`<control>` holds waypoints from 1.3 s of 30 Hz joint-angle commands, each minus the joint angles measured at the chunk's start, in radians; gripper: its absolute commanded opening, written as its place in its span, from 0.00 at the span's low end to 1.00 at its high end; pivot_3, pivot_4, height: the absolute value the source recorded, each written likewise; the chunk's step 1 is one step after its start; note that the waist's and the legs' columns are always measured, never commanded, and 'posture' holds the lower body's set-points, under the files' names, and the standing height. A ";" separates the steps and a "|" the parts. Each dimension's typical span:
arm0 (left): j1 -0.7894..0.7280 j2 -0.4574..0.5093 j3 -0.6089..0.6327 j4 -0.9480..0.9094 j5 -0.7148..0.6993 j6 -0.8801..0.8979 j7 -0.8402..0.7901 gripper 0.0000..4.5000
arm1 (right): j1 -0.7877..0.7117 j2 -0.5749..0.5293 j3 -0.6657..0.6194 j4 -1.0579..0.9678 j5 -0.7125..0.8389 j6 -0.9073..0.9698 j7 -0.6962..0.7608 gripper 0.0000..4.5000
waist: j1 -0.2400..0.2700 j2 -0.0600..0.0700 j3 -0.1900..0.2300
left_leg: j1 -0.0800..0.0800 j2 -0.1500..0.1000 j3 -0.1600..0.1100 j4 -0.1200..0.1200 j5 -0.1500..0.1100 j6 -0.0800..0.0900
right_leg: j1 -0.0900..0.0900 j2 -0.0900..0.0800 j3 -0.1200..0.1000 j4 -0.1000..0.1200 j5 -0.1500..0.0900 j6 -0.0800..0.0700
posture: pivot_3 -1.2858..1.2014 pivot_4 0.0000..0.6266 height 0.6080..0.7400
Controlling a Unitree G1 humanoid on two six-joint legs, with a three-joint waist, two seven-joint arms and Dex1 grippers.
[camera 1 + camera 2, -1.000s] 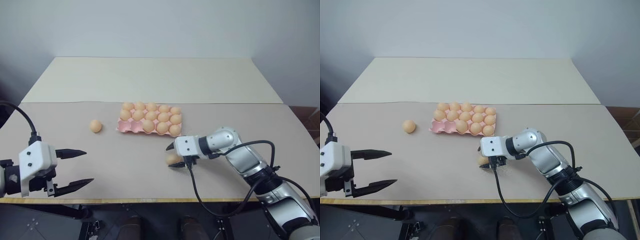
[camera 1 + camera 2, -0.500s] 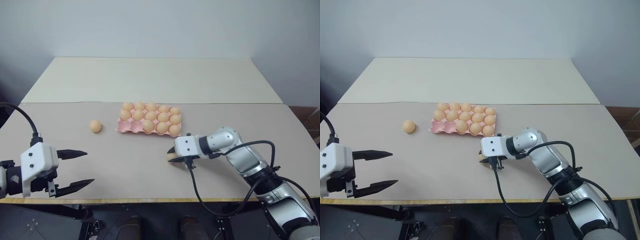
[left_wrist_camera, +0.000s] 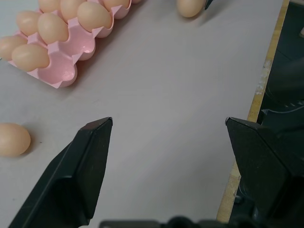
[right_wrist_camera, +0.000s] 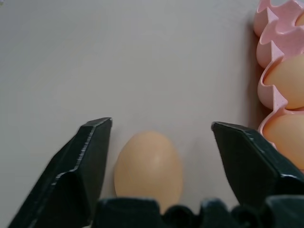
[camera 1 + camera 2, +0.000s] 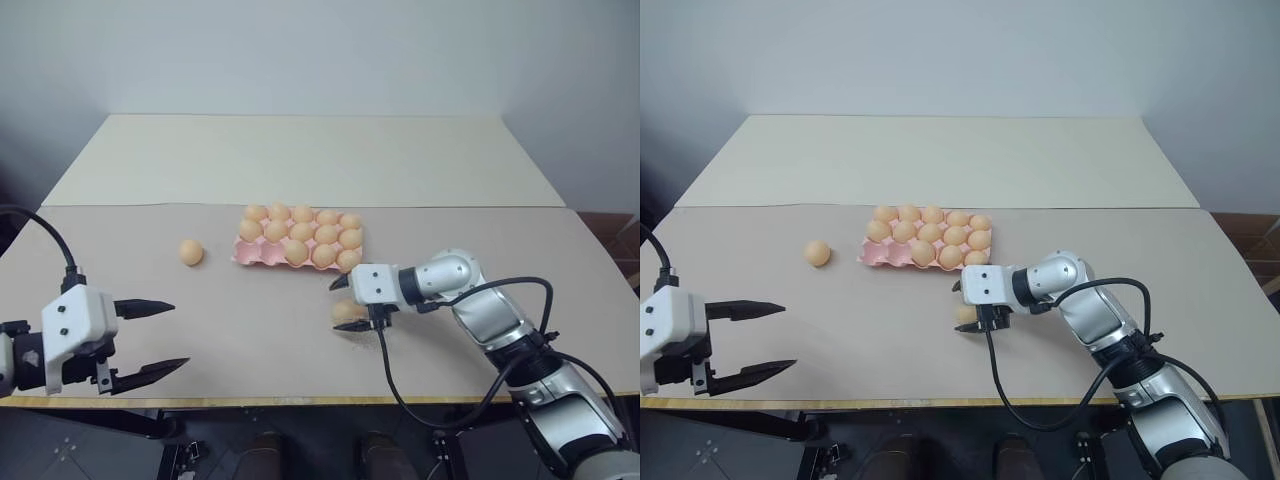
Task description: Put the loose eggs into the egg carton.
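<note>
Straddling one loose egg (image 4: 148, 166) on the worktop (image 5: 300, 340), your right pincer (image 4: 161, 156) stands released, so closing grips it; the egg carton (image 4: 266, 61) sits just beside; left pincer (image 3: 166, 166) idles released

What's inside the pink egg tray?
The egg carton holds many tan eggs, filling most cups. Two cups at its left end sit empty. The cup bottoms under the eggs are covered.

The egg carton (image 3: 71, 64) looked like glossy, moulded pink plastic; the loose eggs (image 4: 148, 167) were smooth and matt. The table (image 5: 300, 160) was matt, and the gripper fingers (image 3: 78, 178) dull black.
</note>
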 commanded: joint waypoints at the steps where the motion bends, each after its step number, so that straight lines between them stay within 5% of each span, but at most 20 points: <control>1: 0.001 0.001 0.006 -0.013 0.004 -0.017 0.005 0.92 | -0.016 -0.014 -0.021 -0.012 -0.004 -0.005 -0.001 0.89 | 0.000 0.000 0.000 | 0.000 0.000 0.000 0.000 0.000 0.000 | 0.000 0.000 0.000 0.000 0.000 0.000 | 0.52 0.24 1.00; 10: -0.006 0.006 -0.006 -0.008 0.007 -0.017 0.007 0.92 | -0.019 -0.012 0.004 0.026 -0.026 0.020 0.001 0.89 | -0.001 0.000 0.000 | 0.000 0.000 0.000 0.000 0.000 0.000 | 0.000 0.000 0.000 0.000 0.000 0.000 | 0.52 0.24 1.00; 19: -0.003 0.010 0.000 -0.011 0.009 -0.013 0.005 0.92 | -0.028 0.018 0.011 0.112 -0.073 -0.013 -0.026 0.40 | -0.001 0.000 0.000 | 0.000 0.000 0.000 0.000 0.000 0.000 | 0.000 0.000 0.000 0.000 0.000 0.000 | 0.52 0.24 1.00; 29: -0.005 0.014 0.001 -0.004 0.011 -0.008 0.008 0.92 | -0.122 0.102 -0.051 0.020 -0.011 0.061 -0.057 0.37 | -0.012 0.000 0.000 | 0.000 0.000 0.000 0.000 0.000 0.000 | -0.001 0.000 0.000 0.001 0.000 0.000 | 0.52 0.24 1.00; 39: 0.013 0.007 -0.008 -0.012 0.032 -0.012 0.009 0.92 | -0.356 0.373 -0.050 0.371 -0.101 0.000 -0.347 0.37 | -0.023 0.000 0.000 | -0.001 0.000 -0.001 -0.001 0.000 -0.001 | -0.002 0.000 0.000 0.001 0.000 0.000 | 0.52 0.24 1.00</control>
